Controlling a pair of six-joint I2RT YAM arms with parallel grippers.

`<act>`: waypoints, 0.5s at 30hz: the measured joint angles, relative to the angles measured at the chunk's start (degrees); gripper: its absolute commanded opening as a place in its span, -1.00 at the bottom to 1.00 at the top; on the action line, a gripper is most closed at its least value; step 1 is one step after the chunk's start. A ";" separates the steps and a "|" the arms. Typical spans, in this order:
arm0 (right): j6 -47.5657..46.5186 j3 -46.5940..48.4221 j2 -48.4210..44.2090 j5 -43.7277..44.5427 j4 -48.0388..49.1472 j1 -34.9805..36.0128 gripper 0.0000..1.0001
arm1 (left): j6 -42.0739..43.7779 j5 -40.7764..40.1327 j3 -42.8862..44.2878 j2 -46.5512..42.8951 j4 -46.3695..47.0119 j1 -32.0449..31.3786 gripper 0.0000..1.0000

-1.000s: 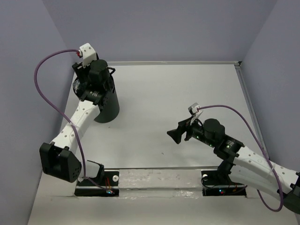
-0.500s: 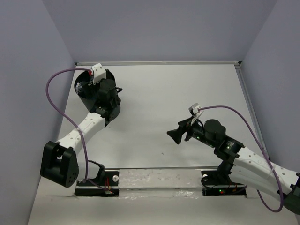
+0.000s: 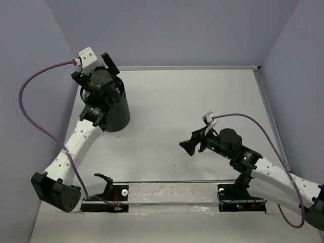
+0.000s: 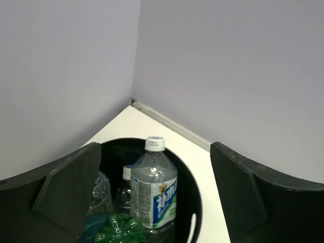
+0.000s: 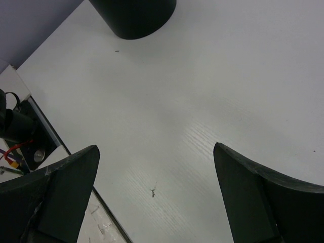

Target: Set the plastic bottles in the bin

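The plastic bottles [image 4: 154, 187] sit inside the bin [image 3: 117, 114] at the tabletop's [image 3: 177, 101] far-left corner. My left gripper [image 3: 92, 70] has just sprung wide above it and is empty. The right gripper [image 3: 186, 147] hangs spread and empty. I see no bottle left outside, so I judge the job finished.

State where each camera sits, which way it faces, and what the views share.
Top external: above and behind the bases, looking down on the table; both arms show, left gripper over the bin, right gripper mid-table.
Left wrist: above the bin, looking down into it at the bottles; its own fingers frame the view.
Right wrist: above the table, tilted toward the bin; its own fingers show.
Shared: the bin appears in all three.
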 measured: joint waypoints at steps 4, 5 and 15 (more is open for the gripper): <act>0.00 -0.37 -1.03 0.59 0.11 0.00 0.99 | -4.50 6.12 2.95 -5.81 -5.88 0.02 0.98; -0.02 -0.85 -2.14 0.70 0.22 0.00 0.99 | -5.95 9.03 2.89 -7.76 -7.61 0.02 0.98; 1.18 -1.36 -23.85 6.19 -0.22 0.00 0.99 | -14.75 43.30 -13.05 -39.89 -13.88 -0.15 0.98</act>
